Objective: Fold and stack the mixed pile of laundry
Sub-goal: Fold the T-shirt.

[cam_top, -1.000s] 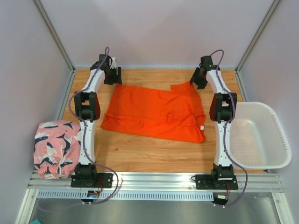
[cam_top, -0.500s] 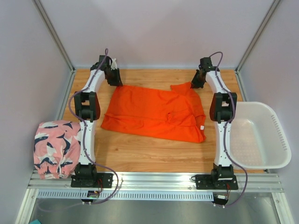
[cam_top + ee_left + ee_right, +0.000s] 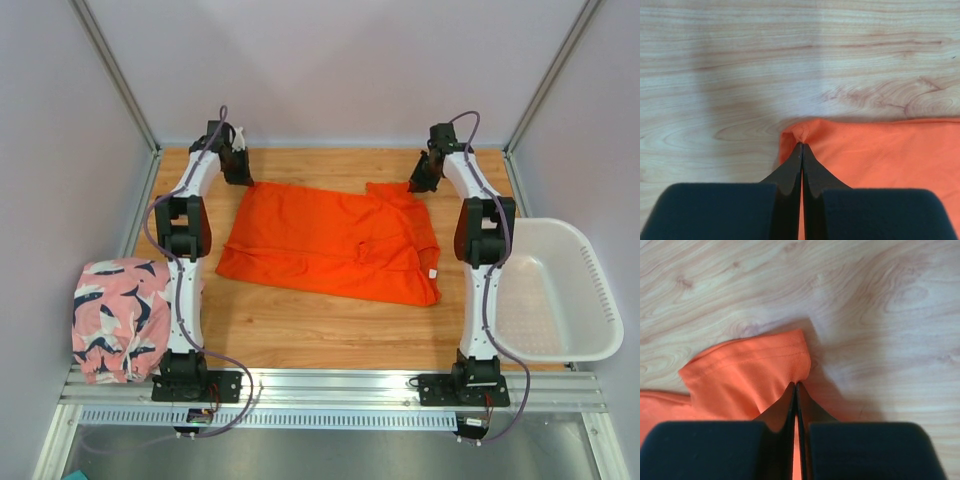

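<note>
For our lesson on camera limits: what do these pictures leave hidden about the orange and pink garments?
1. Top view: the wrists cover the far corners of the orange garment, so the grip is unseen.
2. Wrist views: the shut jaws hide how much cloth they pinch; the frame edges crop the rest.
3. Top view: the top layer of the pink patterned garment hides whatever lies beneath.

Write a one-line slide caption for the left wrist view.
Left end effector pinching a corner of the orange shirt on the wooden table.

orange garment [image 3: 330, 245]: soft matt cloth | desk [image 3: 300, 330]: smooth grained wood | basket [image 3: 548, 300]: white plastic, faint sheen
</note>
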Tool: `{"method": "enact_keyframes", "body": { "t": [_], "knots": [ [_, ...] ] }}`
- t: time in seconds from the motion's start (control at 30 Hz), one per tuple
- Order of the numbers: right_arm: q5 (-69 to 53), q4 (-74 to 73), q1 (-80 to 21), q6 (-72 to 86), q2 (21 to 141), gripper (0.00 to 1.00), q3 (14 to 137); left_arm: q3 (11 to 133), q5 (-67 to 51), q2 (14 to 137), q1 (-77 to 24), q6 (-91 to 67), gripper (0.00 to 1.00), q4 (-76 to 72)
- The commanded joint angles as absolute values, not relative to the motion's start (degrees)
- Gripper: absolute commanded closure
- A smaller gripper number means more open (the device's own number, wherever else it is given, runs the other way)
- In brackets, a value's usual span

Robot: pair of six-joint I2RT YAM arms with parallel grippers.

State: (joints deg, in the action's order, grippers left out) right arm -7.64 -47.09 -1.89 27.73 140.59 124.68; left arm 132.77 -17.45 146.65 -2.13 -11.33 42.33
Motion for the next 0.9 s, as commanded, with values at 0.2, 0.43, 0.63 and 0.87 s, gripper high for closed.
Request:
{"method": "enact_keyframes", "body": {
  "t": [0.2, 0.43, 0.63, 0.87],
  "knots": [
    [-9.32, -39.47, -3.16, 27.24, 122.89, 1.0, 112.87, 125.52, -18.63, 133.34, -1.58, -5.46, 1.0, 37.1],
    [-10.1, -37.88, -3.51, 27.25, 116.03, 1.0, 103.19, 121.29, -20.91, 129.82, -1.05, -3.25, 1.0, 40.07],
    [-9.24, -36.74, -4.3, 27.16, 103.05, 1.0, 89.85, 114.09, -24.61, 123.51, -0.53, -0.09, 1.0, 42.97],
    [-7.03, -30.78, -6.76, 30.23, 85.53, 1.0, 62.95, 95.83, -22.24, 111.73, -0.35, 8.34, 1.0, 43.77]
  ]
}}
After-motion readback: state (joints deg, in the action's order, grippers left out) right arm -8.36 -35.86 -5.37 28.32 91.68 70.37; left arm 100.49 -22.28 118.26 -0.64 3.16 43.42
